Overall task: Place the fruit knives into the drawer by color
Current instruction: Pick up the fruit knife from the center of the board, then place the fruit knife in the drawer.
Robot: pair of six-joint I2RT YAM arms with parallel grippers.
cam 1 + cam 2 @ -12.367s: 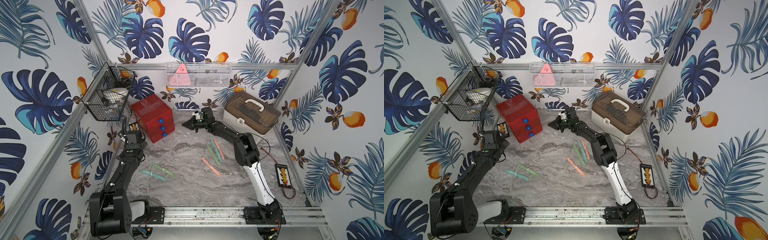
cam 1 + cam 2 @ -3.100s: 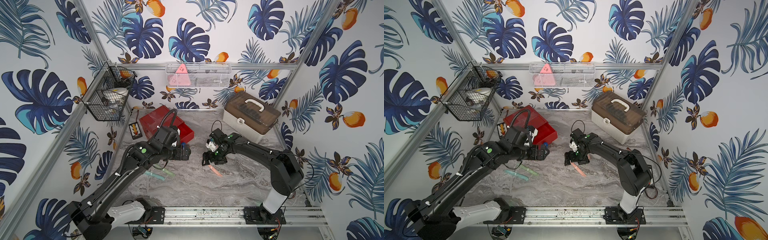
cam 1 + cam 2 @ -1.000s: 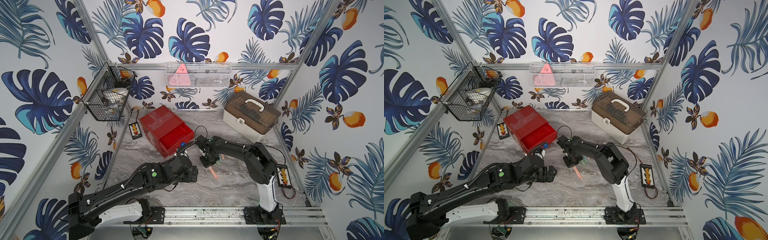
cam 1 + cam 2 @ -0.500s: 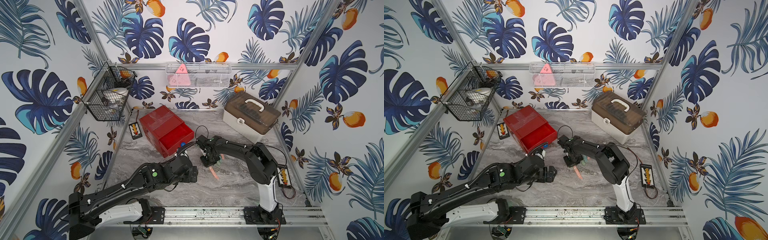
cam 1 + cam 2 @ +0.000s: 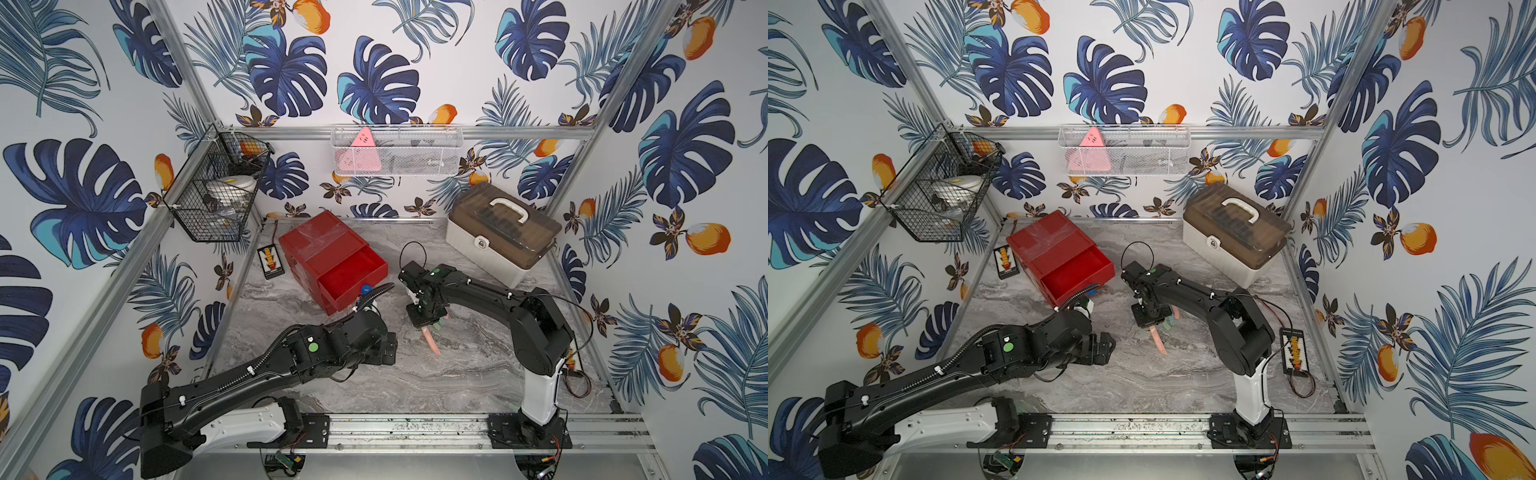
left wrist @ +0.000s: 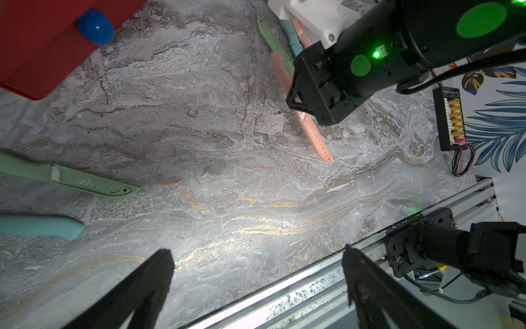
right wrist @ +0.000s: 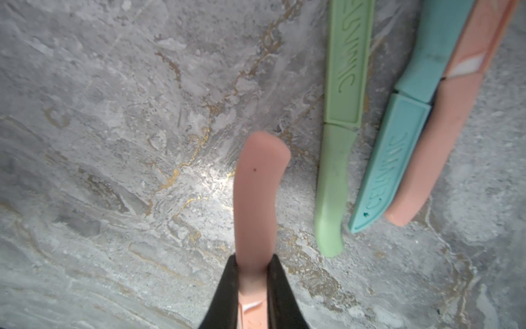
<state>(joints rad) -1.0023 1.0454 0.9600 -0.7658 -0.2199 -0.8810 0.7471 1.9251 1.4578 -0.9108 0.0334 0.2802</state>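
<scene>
The red drawer (image 5: 316, 245) chest stands at the back left with its top drawer (image 5: 353, 276) pulled out, as both top views show. My right gripper (image 7: 252, 262) is shut on a pink fruit knife (image 7: 256, 199) near where handle meets blade; its blade tip (image 5: 432, 345) points toward the front. Whether it is off the table I cannot tell. Beside it lie a green knife (image 7: 338, 142), a teal knife (image 7: 398, 148) and a second pink knife (image 7: 444, 128). My left gripper (image 6: 256, 256) hangs open over bare table, with a green knife (image 6: 85, 181) and a teal knife (image 6: 42, 226) nearby.
A beige case (image 5: 498, 237) with a brown lid stands at the back right. A black wire basket (image 5: 216, 199) and a white mesh basket (image 5: 395, 149) hang on the walls. Small connector boards (image 5: 270, 262) (image 5: 1293, 349) lie at the table's sides. A metal rail (image 5: 415, 428) runs along the front.
The chest's top drawer, shut at first, now stands pulled out. My left arm has swung from it to the table's middle. My right gripper has shut on the pink knife.
</scene>
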